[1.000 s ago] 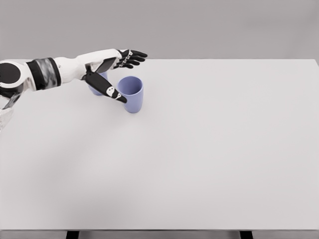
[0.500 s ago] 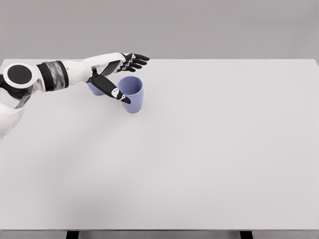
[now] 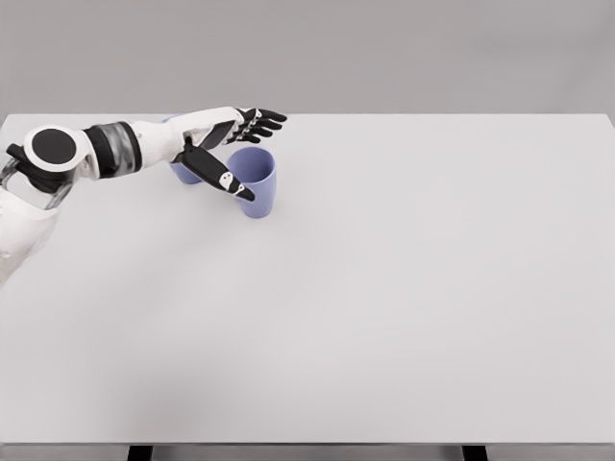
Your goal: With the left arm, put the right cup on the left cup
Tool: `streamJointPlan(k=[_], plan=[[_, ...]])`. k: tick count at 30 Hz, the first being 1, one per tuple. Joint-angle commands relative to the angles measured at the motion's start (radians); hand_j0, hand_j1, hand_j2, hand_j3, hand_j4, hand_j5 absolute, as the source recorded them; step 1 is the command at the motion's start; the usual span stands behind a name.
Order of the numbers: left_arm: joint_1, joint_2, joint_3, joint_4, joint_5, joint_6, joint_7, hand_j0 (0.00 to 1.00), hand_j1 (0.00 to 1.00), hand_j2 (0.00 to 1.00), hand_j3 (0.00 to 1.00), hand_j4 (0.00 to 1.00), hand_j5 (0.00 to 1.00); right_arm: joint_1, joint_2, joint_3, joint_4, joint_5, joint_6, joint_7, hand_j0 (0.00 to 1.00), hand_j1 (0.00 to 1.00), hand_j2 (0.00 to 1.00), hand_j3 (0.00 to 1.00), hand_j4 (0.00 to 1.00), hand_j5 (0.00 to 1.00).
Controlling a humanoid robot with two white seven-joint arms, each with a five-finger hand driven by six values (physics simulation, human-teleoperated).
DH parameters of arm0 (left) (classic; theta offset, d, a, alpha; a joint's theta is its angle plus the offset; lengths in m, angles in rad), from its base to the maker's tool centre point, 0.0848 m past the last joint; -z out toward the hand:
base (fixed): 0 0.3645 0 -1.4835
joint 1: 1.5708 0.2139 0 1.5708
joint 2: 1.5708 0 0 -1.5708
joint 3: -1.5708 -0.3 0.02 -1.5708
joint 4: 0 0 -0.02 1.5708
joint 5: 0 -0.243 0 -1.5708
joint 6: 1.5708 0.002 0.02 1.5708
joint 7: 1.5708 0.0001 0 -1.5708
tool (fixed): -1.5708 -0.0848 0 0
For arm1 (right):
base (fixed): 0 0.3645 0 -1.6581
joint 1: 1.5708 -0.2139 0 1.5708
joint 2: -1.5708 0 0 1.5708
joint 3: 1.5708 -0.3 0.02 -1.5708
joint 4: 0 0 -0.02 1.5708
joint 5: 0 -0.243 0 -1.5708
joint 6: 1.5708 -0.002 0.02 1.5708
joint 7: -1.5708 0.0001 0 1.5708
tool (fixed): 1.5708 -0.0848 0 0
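Note:
Two light purple cups stand upright at the table's far left. The right cup point(image 3: 256, 181) is in full view with its mouth up. The left cup point(image 3: 183, 171) is mostly hidden behind my left forearm. My left hand point(image 3: 246, 154) hovers open around the right cup: the thumb point(image 3: 219, 175) reaches across its near left side, the fingers point(image 3: 256, 121) stretch over its far rim. I cannot tell whether the thumb touches the cup. No right arm shows.
The white table point(image 3: 384, 288) spreads wide to the right and toward me. Its far edge runs just behind the cups, and dark table legs show at the bottom edge.
My left arm has slid a little further in from the left, the elbow joint coming into view. The hand stays open at the right cup, and both cups have not moved.

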Motion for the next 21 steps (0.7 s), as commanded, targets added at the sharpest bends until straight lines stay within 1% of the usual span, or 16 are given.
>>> streamJointPlan(k=[1,7,13,21], plan=[[0.000,-0.005,-0.001,0.007,0.000,-0.001,0.000,1.00,1.00,1.00,1.00,1.00,1.00,-0.002,0.000,0.000,0.000,0.000,0.000,0.000,1.00,1.00,1.00,1.00,1.00,1.00],[-0.002,-0.006,0.001,0.012,-0.008,-0.001,0.000,1.00,1.00,1.00,1.00,1.00,1.00,-0.002,0.000,0.000,0.000,0.000,0.000,0.000,1.00,1.00,1.00,1.00,1.00,1.00],[-0.006,-0.015,0.004,0.050,-0.021,-0.001,0.000,1.00,1.00,1.00,1.00,1.00,1.00,-0.002,0.000,0.000,0.000,0.000,0.000,0.000,1.00,1.00,1.00,1.00,1.00,1.00],[-0.008,-0.028,0.004,0.068,-0.032,-0.002,0.000,1.00,1.00,1.00,1.00,1.00,1.00,-0.002,0.000,0.000,0.000,0.000,0.000,0.000,1.00,1.00,1.00,1.00,1.00,1.00]])
